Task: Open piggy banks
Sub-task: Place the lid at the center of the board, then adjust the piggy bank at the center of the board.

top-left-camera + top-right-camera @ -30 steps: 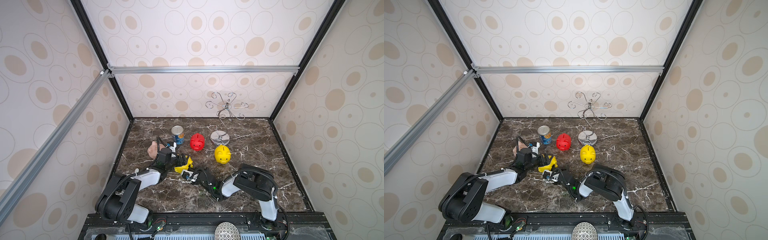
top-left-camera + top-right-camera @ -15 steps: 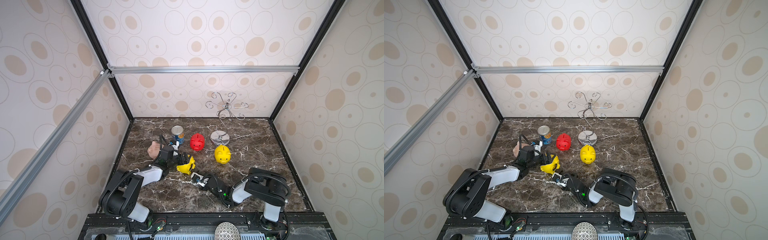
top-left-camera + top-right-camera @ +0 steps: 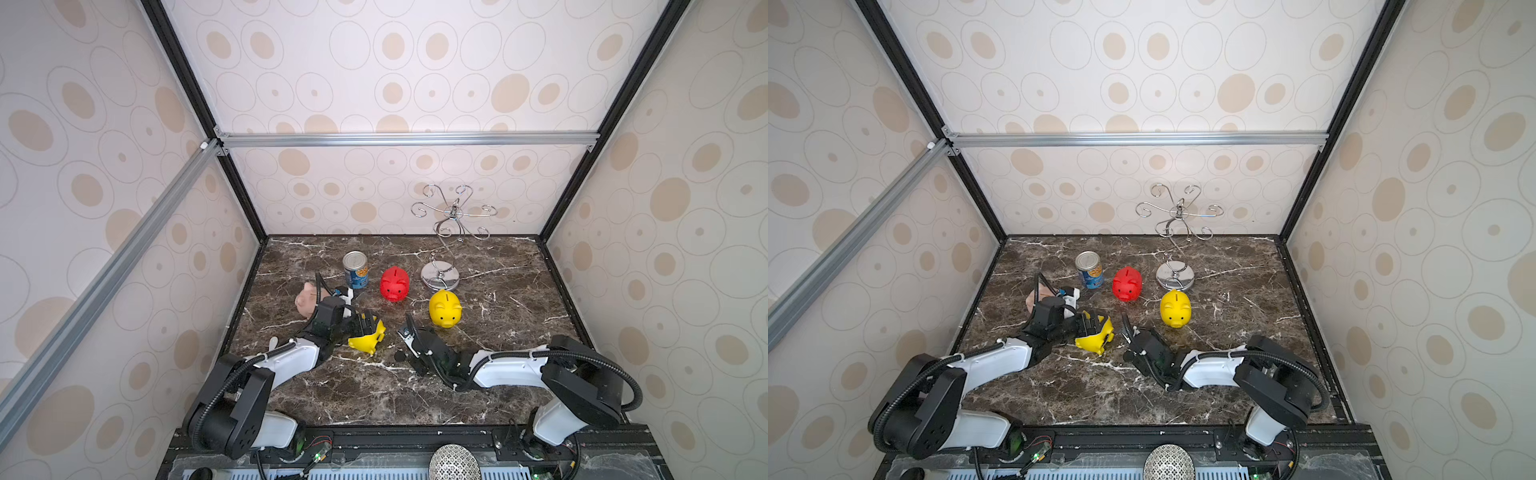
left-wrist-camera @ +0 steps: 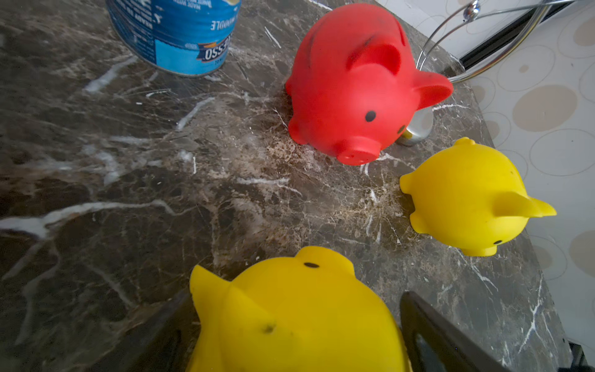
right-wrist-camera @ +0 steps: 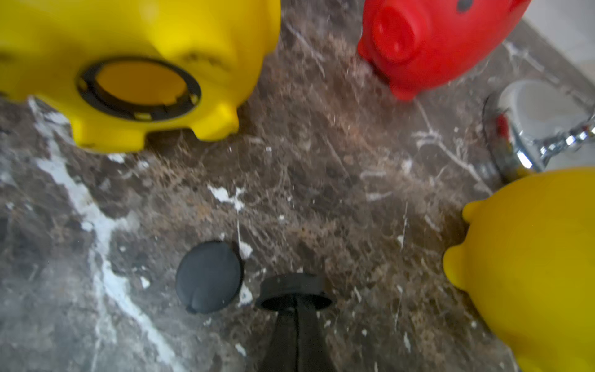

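On marble tabletop [image 3: 374, 399], top view: glossy yellow plastic pig bank [image 3: 368, 338] tipped, left gripper [image 3: 365, 325] straddling, jaws wide apart.
Left wrist: red pig bank [image 4: 354, 83], second yellow bank [image 4: 467, 199] upright, likely unopened.
Right wrist: tipped bank's hole [image 5: 141, 85] open; black round plug [image 5: 294, 290] pinched in right gripper [image 5: 295, 307], tips near-closed.

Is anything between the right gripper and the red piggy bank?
Nothing visible: only bare table lies between the right gripper, holding a black plug, and the red piggy bank. The tipped yellow piggy bank and the upright yellow one sit aside.
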Action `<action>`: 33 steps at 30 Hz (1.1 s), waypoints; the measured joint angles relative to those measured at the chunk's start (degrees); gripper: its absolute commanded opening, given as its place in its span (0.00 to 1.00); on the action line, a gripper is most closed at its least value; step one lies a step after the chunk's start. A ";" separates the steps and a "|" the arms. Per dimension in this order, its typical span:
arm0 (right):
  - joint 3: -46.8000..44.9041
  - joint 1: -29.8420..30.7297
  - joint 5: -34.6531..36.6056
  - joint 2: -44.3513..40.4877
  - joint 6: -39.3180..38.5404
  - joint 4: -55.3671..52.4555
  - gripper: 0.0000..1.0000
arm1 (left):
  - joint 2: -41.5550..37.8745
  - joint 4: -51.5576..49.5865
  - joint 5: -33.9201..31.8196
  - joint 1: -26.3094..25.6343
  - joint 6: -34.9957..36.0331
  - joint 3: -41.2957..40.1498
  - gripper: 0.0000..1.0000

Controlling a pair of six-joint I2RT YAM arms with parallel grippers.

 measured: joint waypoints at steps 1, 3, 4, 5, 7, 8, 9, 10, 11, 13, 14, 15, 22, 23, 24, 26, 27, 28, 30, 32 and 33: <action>0.42 -0.28 -0.44 -0.02 0.85 -1.99 0.26 | -0.55 -0.37 -0.09 0.00 -0.07 -0.22 1.00; 0.66 -0.39 -0.76 -0.85 1.84 -4.22 0.34 | -1.20 -0.87 -0.24 0.00 -0.13 -0.44 1.00; 0.68 -0.39 -0.74 -1.73 2.16 -5.18 0.40 | -1.49 -1.18 -0.33 0.00 -0.15 -0.44 1.00; 0.79 -0.39 -0.68 -2.60 2.14 -6.14 0.42 | -1.70 -1.38 -0.35 0.00 -0.22 -0.44 1.00; 2.27 -0.39 -0.50 -4.70 2.16 -8.96 0.43 | -2.27 -1.57 -0.39 0.00 -0.42 -0.44 1.00; 3.06 -0.39 -0.39 -5.33 2.14 -9.70 0.45 | -2.56 -1.64 -0.42 0.00 -0.52 -0.44 1.00; 4.24 -0.33 -0.39 -6.08 1.84 -10.56 0.49 | -2.95 -1.77 -0.44 0.00 -0.59 -0.44 1.00; 5.44 -0.26 -0.39 -6.73 1.38 -11.19 0.54 | -3.48 -1.95 -0.66 0.00 -0.74 -0.44 1.00; 6.47 -0.15 -0.42 -7.19 1.01 -11.63 0.58 | -4.15 -2.23 -0.98 0.00 -0.92 -0.44 1.00; 9.11 0.44 -0.76 -7.34 0.22 -12.15 0.62 | -6.34 -3.26 -2.03 0.00 -1.42 -0.44 1.00; 10.43 0.79 -1.16 -6.99 0.09 -12.39 0.64 | -7.65 -3.89 -2.73 0.00 -1.66 -0.44 1.00; 11.98 1.11 -2.12 -6.34 -0.22 -12.57 0.66 | -9.18 -4.59 -3.63 0.09 -1.95 -0.44 1.00; 19.54 3.23 -9.49 1.46 -1.16 -12.52 0.75 | -20.00 -9.07 -11.50 1.44 -4.52 -0.72 1.00; 20.02 3.32 -10.29 2.32 -1.38 -12.68 0.76 | -20.94 -9.35 -12.09 1.75 -4.72 -0.94 1.00; 20.50 3.52 -11.17 3.15 -1.66 -12.76 0.79 | -21.81 -9.73 -12.85 2.05 -5.01 -1.14 1.00; 21.64 3.58 -12.90 4.70 -2.01 -13.25 0.81 | -22.51 -10.49 -13.73 2.60 -5.25 -1.38 1.00; 22.36 3.58 -13.57 5.49 -2.10 -13.66 0.81 | -22.53 -10.86 -14.03 2.75 -5.33 -1.49 1.00; 23.10 3.58 -14.10 6.25 -2.16 -13.94 0.81 | -22.53 -11.08 -14.23 2.91 -5.46 -1.64 1.00; 24.57 3.58 -14.99 7.69 -2.34 -14.27 0.82 | -22.53 -11.47 -14.51 2.99 -5.70 -1.86 1.00; 25.53 3.58 -15.43 8.76 -2.36 -14.32 0.84 | -22.58 -11.76 -14.99 3.04 -5.88 -1.97 1.00; 25.81 3.58 -15.43 9.16 -2.27 -14.27 0.87 | -22.62 -11.87 -15.26 3.10 -5.97 -2.01 1.00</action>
